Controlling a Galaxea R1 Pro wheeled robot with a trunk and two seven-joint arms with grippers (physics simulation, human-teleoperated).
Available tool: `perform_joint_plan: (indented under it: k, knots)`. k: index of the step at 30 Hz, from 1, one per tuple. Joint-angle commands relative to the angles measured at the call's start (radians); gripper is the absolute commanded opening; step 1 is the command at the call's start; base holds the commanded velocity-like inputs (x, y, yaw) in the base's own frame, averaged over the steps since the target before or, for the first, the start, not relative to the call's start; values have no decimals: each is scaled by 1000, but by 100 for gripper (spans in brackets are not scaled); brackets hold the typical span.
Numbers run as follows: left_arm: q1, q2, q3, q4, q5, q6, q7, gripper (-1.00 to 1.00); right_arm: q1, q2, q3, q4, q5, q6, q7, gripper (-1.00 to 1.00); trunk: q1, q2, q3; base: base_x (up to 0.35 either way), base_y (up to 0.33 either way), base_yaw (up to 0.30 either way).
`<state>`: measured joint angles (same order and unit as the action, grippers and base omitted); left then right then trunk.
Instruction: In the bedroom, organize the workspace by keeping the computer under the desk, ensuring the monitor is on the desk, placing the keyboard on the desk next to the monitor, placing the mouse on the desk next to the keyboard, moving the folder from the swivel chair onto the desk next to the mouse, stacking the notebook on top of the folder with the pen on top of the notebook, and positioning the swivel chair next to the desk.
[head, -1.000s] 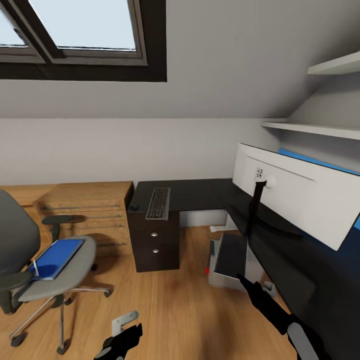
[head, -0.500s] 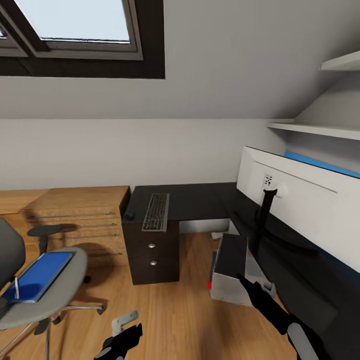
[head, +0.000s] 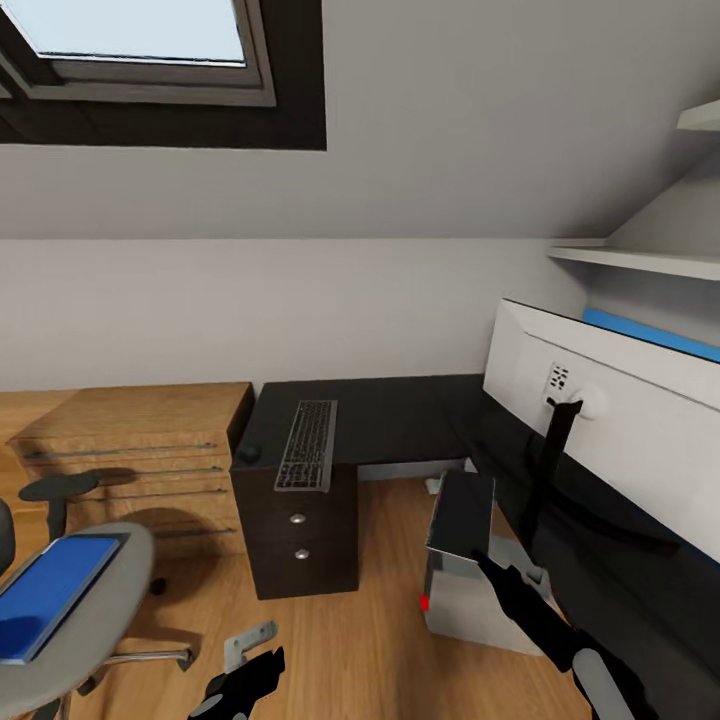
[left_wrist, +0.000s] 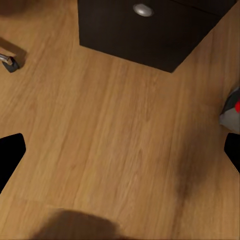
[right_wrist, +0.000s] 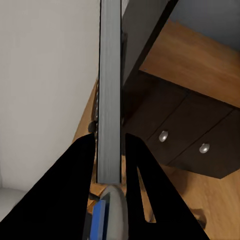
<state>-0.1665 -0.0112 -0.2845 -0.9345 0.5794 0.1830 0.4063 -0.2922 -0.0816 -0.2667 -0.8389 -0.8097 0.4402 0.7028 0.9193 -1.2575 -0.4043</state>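
The grey computer (head: 455, 570) stands on the floor beside the black desk (head: 400, 410), with my right gripper (head: 488, 563) shut on the near edge of the dark notebook. In the right wrist view the notebook's grey page edge runs between both fingers (right_wrist: 75, 170). On the desk lie the keyboard (head: 308, 445) and, to its left, the mouse (head: 248, 452). The monitor (head: 620, 430) stands on the right wing, white back towards me. The blue folder (head: 45, 595) rests on the swivel chair (head: 105, 610) at lower left. My left gripper (head: 245, 680) is open over bare floor. The pen is out of view.
A light wooden dresser (head: 130, 450) stands left of the desk's dark drawer unit (head: 295, 530). White shelves (head: 640, 262) hang above the monitor. A chair castor (left_wrist: 10, 62) and the drawer unit (left_wrist: 150, 30) lie ahead of the left gripper. Wood floor (head: 330, 640) spreads between chair and computer.
The whole head view has shifted, so the chair and dresser slid left and the desk looks closer. The notebook has stayed in the right gripper. Both grippers keep their places in the picture.
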Motion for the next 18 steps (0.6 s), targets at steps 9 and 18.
perform_joint_plan:
  k: [9, 18]
  knots:
    - [-1, 1, -1, -2, 7, 3, 8, 100, -2, 30, 8, 0, -9, 13, -41, -100, 1, -1, -1, 326, 107, 0]
    - [0, 2, 0, 0, 9, 3, 7, 100, -94, 114, 7, -2, -34, 10, -254, -100, 1, -1, -1, 270, 142, 0]
